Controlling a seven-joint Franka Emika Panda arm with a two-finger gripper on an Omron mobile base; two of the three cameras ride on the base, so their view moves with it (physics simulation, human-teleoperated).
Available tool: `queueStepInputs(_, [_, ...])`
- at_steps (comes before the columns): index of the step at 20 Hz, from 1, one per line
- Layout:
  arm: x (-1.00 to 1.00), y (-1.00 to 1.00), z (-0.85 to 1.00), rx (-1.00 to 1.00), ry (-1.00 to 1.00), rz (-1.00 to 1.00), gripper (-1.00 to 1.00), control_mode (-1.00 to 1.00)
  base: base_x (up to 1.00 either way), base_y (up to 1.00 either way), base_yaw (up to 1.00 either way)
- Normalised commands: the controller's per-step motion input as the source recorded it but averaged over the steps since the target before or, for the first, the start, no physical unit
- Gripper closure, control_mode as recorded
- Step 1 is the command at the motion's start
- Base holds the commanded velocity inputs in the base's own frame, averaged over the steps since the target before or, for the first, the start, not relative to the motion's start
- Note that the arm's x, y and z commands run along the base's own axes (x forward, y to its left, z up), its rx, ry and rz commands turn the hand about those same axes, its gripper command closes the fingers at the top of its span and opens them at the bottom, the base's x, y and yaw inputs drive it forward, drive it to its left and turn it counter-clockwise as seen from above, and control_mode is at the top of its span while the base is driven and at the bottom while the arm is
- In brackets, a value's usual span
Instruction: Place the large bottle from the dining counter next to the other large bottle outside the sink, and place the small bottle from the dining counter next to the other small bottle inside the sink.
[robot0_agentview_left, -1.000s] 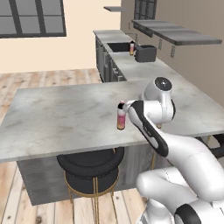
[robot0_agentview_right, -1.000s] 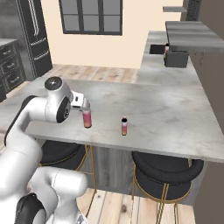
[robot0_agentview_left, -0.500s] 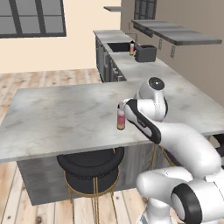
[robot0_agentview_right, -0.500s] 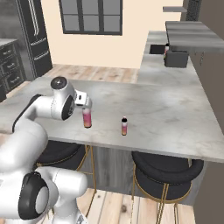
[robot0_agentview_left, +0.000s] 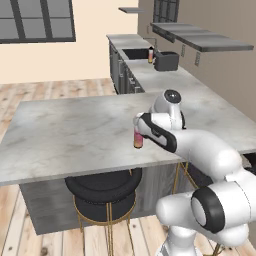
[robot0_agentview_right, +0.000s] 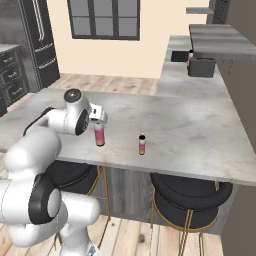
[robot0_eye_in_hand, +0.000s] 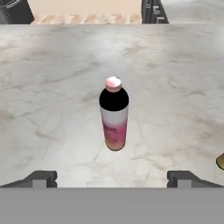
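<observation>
Hovering low over the dining counter (robot0_agentview_left: 70, 135), my gripper (robot0_eye_in_hand: 112, 177) has its jaws spread wide and holds nothing. Ahead of my fingertips (robot0_eye_in_hand: 41, 178), untouched, the large bottle (robot0_eye_in_hand: 114, 114) stands upright on the marble, the small bottle (robot0_agentview_right: 142, 144) near it.
</observation>
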Motion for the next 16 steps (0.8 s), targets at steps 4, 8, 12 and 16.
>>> queueStepInputs(4, [0.37,0.01,-0.16,0.03,0.0,0.0,-1.0,-1.0,0.0,0.0,0.0])
queueStepInputs(8, [0.39,0.01,-0.2,0.03,0.0,0.0,-1.0,-1.0,0.0,0.0,0.0])
queueStepInputs(12, [0.37,0.03,-0.22,0.01,0.0,0.0,-1.0,-1.0,0.0,0.0,0.0])
queueStepInputs(16, [0.35,0.03,-0.19,0.0,0.0,0.0,-1.0,-1.0,0.0,0.0,0.0])
